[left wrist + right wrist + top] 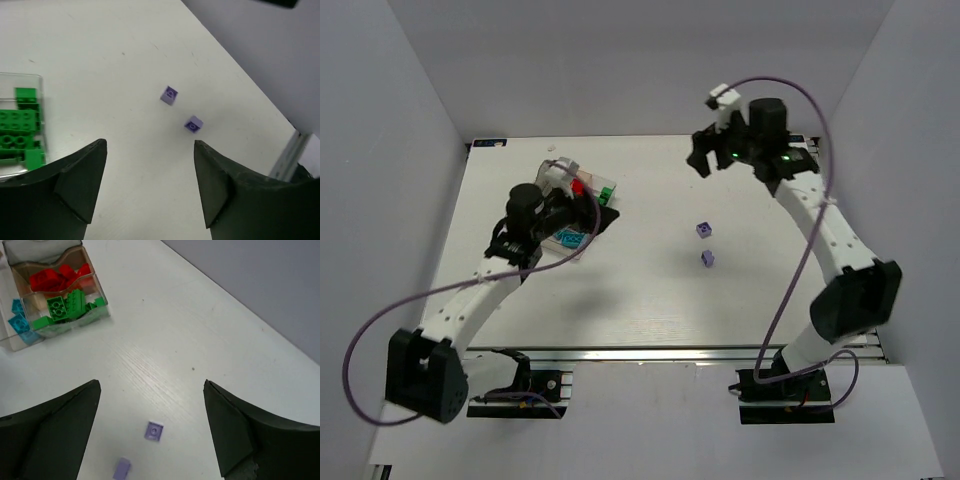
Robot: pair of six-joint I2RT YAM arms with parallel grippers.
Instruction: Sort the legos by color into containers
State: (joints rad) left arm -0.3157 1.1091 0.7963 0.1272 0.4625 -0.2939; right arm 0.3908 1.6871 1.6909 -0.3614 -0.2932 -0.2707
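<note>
Both jaws wide and empty, I fear an off-centre pinch flicking the purple legos (703,229) lying right of the tray (86,262).

the middle of the table (650,300) is bare around the farther purple lego (703,229) and the nearer purple lego (708,258), which lie near each other but apart, with room for fingers on every side of each. the one standing obstacle is the tray (92,277) at the left, well apart from them, and the left arm (510,250) hangs over it and covers much of its top. the right arm (820,220) runs along the right edge, with the right gripper (152,385) held high near the far side.
</note>
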